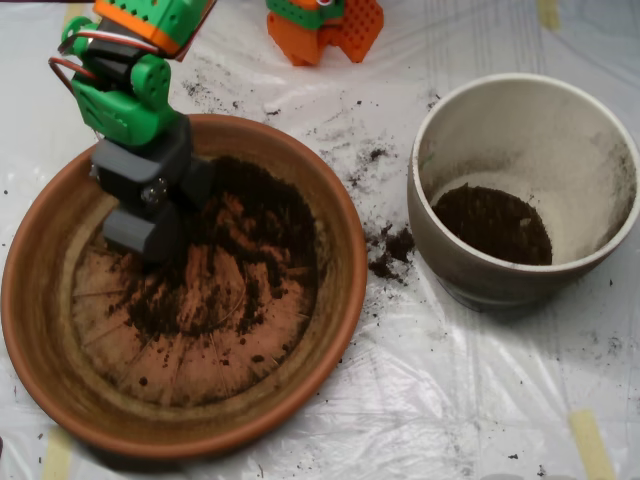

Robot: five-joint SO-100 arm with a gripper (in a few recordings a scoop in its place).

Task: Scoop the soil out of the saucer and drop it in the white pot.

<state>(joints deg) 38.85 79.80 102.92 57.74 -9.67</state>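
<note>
A wide terracotta saucer (40, 300) lies at the left. Dark crumbly soil (255, 225) is spread thinly over the upper part of its ridged bottom. My grey scoop (160, 215) hangs on the green and orange arm and reaches down into the saucer's upper left, its lower end on the soil. At the right stands the white pot (470, 100), with a patch of dark soil (492, 223) on its bottom.
Spilled soil (390, 250) lies on the plastic sheet between the saucer and the pot, with more crumbs scattered above the saucer. An orange and green arm base (325, 28) stands at the top middle. Tape strips mark the sheet's corners.
</note>
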